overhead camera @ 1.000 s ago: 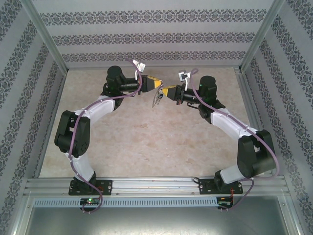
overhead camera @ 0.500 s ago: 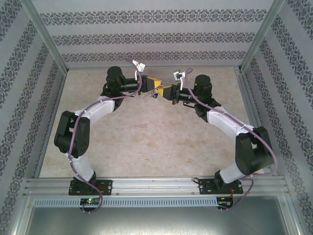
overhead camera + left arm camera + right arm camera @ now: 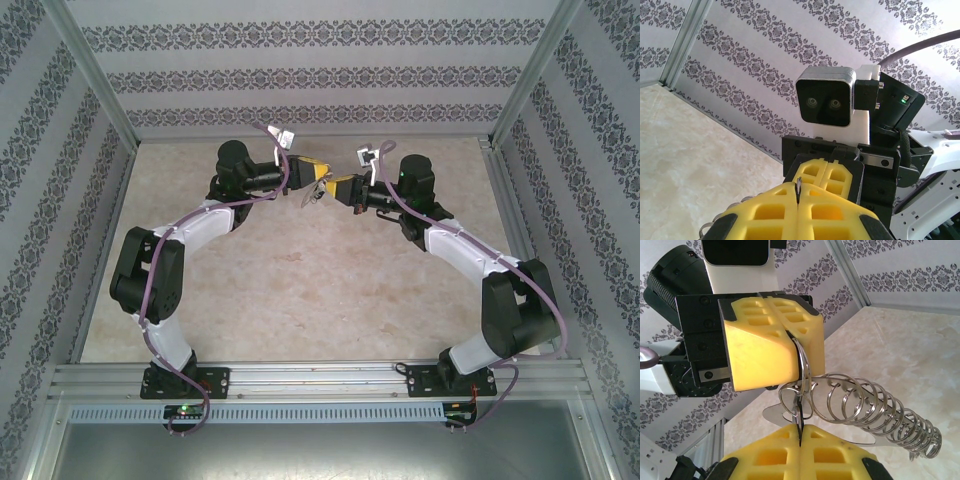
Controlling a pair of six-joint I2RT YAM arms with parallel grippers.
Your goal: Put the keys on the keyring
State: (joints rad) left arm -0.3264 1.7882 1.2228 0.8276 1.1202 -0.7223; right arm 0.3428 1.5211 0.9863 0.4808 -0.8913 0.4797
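We see the two grippers meeting tip to tip above the desk [image 3: 300, 290], well away from the patterned walls [image 3: 320, 75]. The left gripper [image 3: 792, 335] is clamped on the keyring [image 3: 804, 365], which hangs just beyond its fingertips. The right gripper [image 3: 800, 432] is pinched tight on a thin dark key [image 3: 799, 420] that reaches up among the ring's loops. A long coil of wire loops [image 3: 880, 415] trails sideways from the ring and crowds the gap, with a flat metal tab [image 3: 774, 415] just beside the key.
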